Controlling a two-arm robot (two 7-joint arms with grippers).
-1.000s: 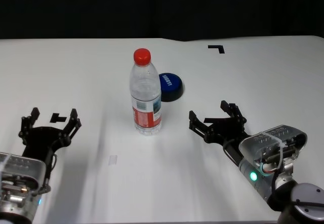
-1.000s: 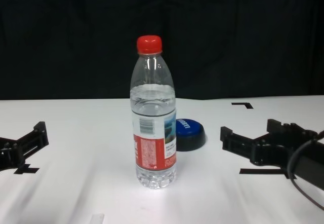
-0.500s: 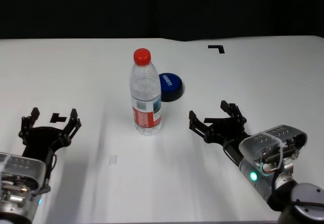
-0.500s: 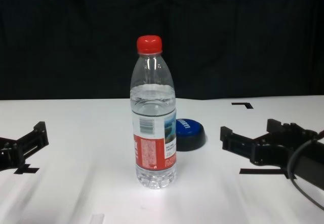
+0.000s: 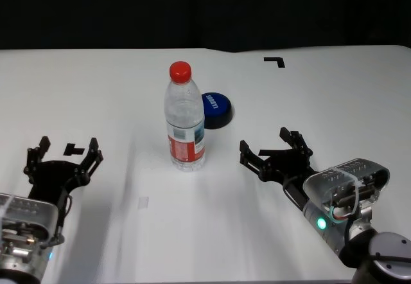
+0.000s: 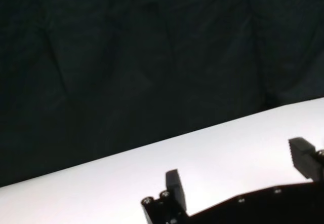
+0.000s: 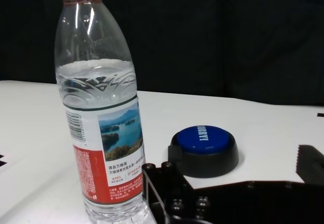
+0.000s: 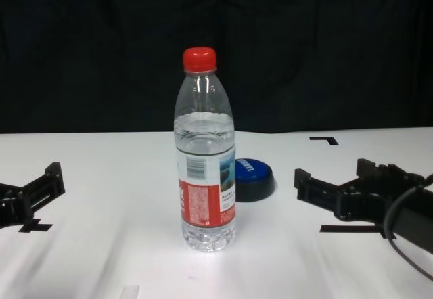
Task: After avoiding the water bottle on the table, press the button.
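The water bottle (image 5: 185, 119) (image 8: 206, 157) (image 7: 104, 112), clear with a red cap and red-and-white label, stands upright mid-table. Just behind it to the right sits the button (image 5: 216, 109) (image 8: 253, 177) (image 7: 204, 150), a blue dome on a dark base, partly hidden by the bottle in the chest view. My right gripper (image 5: 273, 153) (image 8: 335, 184) is open, low over the table (image 5: 128, 78), to the right of the bottle and nearer than the button. My left gripper (image 5: 64, 154) is open at the near left, far from both.
Black tape marks lie on the white tabletop: a corner mark (image 5: 275, 60) at the far right, one (image 5: 72, 149) by the left gripper, a line (image 8: 348, 228) under the right gripper. A dark curtain backs the table.
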